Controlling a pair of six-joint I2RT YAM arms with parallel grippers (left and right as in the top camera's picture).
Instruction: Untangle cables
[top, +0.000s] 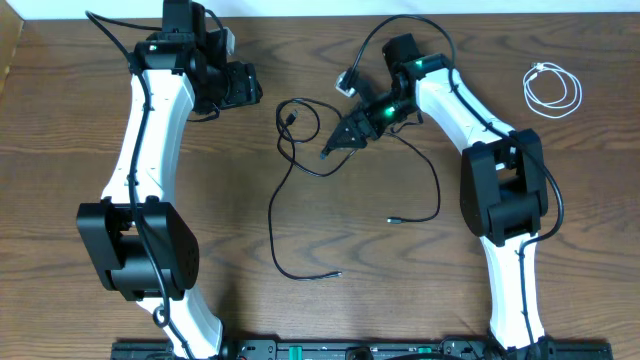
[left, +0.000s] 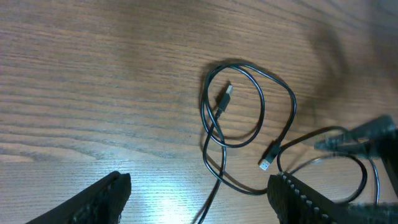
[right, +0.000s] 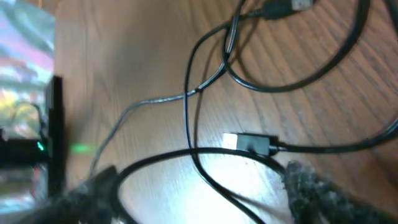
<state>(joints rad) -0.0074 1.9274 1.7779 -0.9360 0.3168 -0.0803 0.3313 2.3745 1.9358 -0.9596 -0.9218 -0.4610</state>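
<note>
The wooden table (top: 60, 200) is carrying everything here. The left arm (top: 150, 130) is reaching up its left side, and the right arm (top: 465, 110) is bending in from the right toward the middle. The left gripper (left: 199, 186) is hanging over the wood just left of the tangle's upper loops, its fingers (left: 93, 202) standing wide apart with nothing between them. The right gripper (top: 332, 148) is pointing down into those loops, its fingers (right: 323, 193) also spread (they are blurred in the wrist view). A strand of the black cable (top: 272, 215) is running across the gap between them, and no pad is pressing on it as far as can be seen.

The black cable is sprawling over the middle of the table, looping near the top, crossing itself in places and trailing down toward the near edge. The white cable (top: 553, 90) is lying coiled at the far right, well apart from the black one and from both grippers. One small plug (left: 225, 98) is lying inside a loop of the black cable, and another plug (left: 268, 157) is resting just outside it.
</note>
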